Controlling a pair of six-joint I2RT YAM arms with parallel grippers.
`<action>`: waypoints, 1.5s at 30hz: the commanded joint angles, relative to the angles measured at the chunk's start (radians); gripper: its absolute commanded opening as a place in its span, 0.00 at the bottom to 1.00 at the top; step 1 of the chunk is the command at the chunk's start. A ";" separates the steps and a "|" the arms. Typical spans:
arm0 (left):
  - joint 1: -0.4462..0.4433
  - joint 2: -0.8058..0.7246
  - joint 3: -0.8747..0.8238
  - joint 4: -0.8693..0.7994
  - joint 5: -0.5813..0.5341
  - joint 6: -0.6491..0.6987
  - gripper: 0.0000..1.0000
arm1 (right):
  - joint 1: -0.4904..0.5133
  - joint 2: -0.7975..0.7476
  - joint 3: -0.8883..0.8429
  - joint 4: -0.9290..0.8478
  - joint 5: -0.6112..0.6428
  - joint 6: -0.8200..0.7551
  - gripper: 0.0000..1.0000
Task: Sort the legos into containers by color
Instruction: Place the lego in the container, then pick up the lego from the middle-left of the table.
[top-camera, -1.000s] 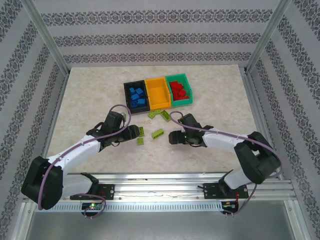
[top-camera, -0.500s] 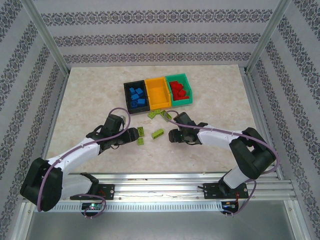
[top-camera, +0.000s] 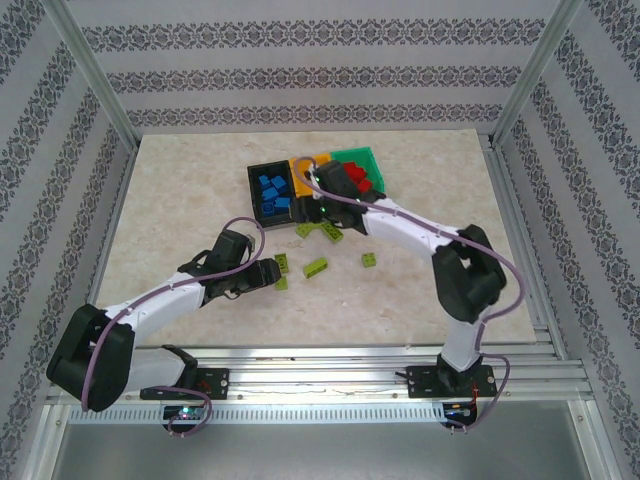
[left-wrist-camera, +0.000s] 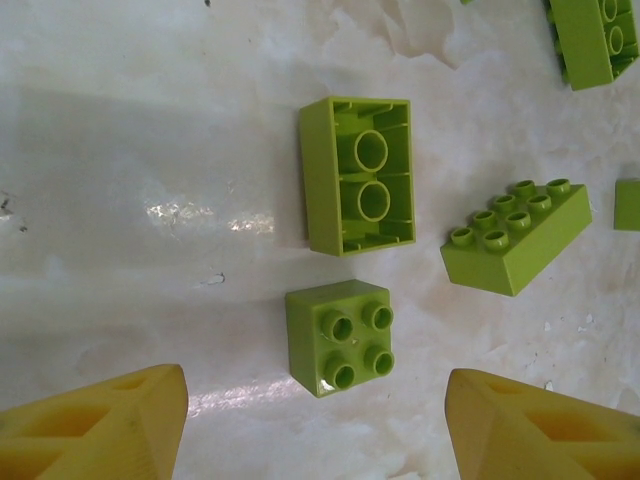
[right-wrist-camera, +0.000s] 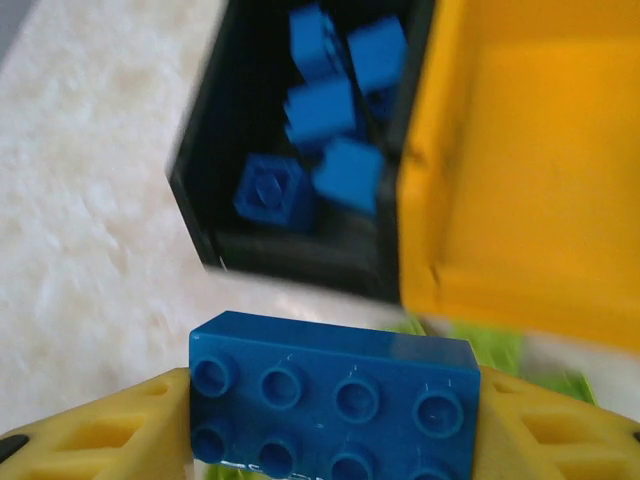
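In the right wrist view my right gripper (right-wrist-camera: 335, 410) is shut on a blue two-by-four lego (right-wrist-camera: 335, 395), held just in front of the black container (right-wrist-camera: 215, 235), which holds several blue legos (right-wrist-camera: 320, 110). The orange-yellow container (right-wrist-camera: 530, 150) is beside it. From above, the right gripper (top-camera: 325, 198) hovers at the front edge of the black container (top-camera: 256, 190) and the orange-yellow container (top-camera: 300, 163). The teal container (top-camera: 362, 156) holds red legos (top-camera: 362, 182). My left gripper (left-wrist-camera: 315, 390) is open, with a small lime lego (left-wrist-camera: 338, 335) just ahead between its fingers (left-wrist-camera: 110, 420).
Lime legos lie loose on the marble table: an upside-down one (left-wrist-camera: 358, 175), a two-by-four (left-wrist-camera: 515, 235), and from above more (top-camera: 316, 266), (top-camera: 370, 260), (top-camera: 318, 231). Patterned walls and metal posts (top-camera: 95, 70) enclose the table. There is free room at the left and right.
The right arm has swung from mid-table up to the front of the black container and shut on the blue lego. The left arm has barely moved.
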 joint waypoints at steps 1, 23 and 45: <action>-0.014 -0.005 0.035 -0.064 0.017 0.019 0.69 | 0.002 0.117 0.178 -0.029 -0.028 -0.020 0.58; -0.036 0.023 0.007 -0.036 0.069 0.020 0.71 | -0.042 0.029 0.073 0.043 -0.074 -0.029 0.77; -0.154 0.302 0.240 -0.183 -0.073 0.106 0.59 | -0.112 -0.599 -0.729 0.066 0.097 -0.045 0.77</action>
